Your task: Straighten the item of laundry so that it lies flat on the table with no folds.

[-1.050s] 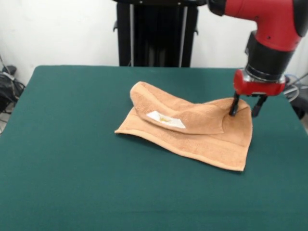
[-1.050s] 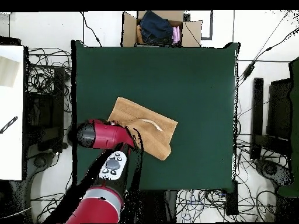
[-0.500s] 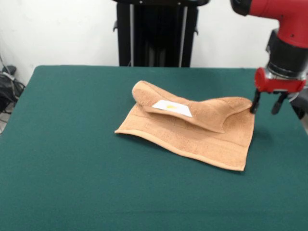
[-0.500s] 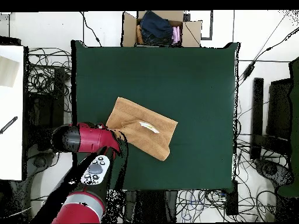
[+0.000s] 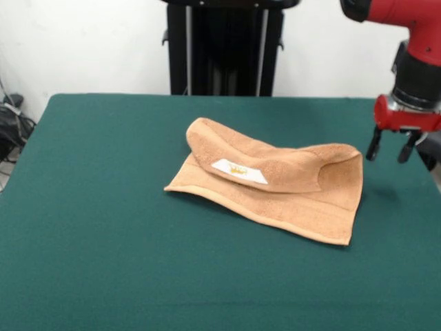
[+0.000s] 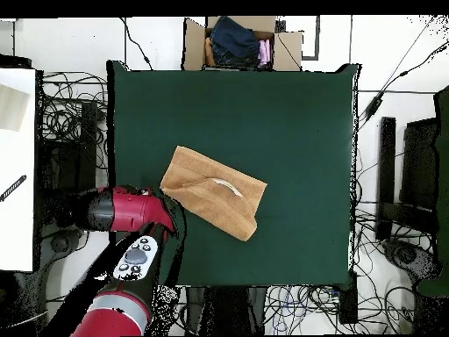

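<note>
The item of laundry (image 5: pixel 289 193) is a peach-orange towel lying right of centre on the green table (image 5: pixel 103 207). Its far half is folded forward over the near half in a raised hump, and a white label (image 5: pixel 238 169) shows on the fold. My gripper (image 5: pixel 391 147) hangs open and empty just right of the towel's far right corner, apart from it and a little above the cloth. From overhead the towel (image 6: pixel 215 191) lies as a slanted rectangle on the table (image 6: pixel 289 114), and the red arm (image 6: pixel 127 213) at its lower left corner hides the gripper.
A cardboard box (image 6: pixel 241 42) with clothes stands past the table's top edge in the overhead view. Cables and black equipment (image 6: pixel 412 175) ring the table, and a white surface (image 6: pixel 17 167) lies at the left. The table's right edge (image 5: pixel 428 165) is close to my gripper.
My gripper left the towel's far right corner and moved right, off the towel. The pulled fold sank back and the label slid back towards the left.
</note>
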Controlling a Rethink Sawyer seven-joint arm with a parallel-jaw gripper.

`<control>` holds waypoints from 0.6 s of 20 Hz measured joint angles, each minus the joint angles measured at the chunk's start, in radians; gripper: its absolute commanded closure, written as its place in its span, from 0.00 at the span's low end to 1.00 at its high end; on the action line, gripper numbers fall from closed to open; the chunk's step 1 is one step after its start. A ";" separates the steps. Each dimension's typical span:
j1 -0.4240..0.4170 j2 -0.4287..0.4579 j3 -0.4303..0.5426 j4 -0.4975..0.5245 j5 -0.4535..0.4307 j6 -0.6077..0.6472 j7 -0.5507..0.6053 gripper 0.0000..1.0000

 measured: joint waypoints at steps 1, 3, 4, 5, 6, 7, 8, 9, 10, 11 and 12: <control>-0.003 0.000 0.000 0.000 0.000 0.000 0.000 0.00; -0.019 0.000 0.001 0.000 0.000 0.000 0.000 0.00; -0.029 -0.001 0.001 0.000 0.000 0.001 0.000 0.00; -0.040 -0.001 0.001 0.000 0.000 0.001 0.000 0.00; -0.049 -0.001 0.001 0.000 0.000 0.004 0.000 0.00; -0.056 -0.002 0.001 -0.001 0.000 0.006 0.000 0.00; -0.077 -0.002 0.000 -0.004 0.000 0.018 0.000 0.00; -0.084 -0.002 0.000 -0.007 0.000 0.024 0.000 0.00; -0.089 -0.002 0.000 -0.011 0.000 0.033 0.000 0.00; -0.095 -0.002 0.000 -0.016 0.000 0.042 0.000 0.00; -0.096 -0.001 0.000 -0.020 0.000 0.050 0.000 0.00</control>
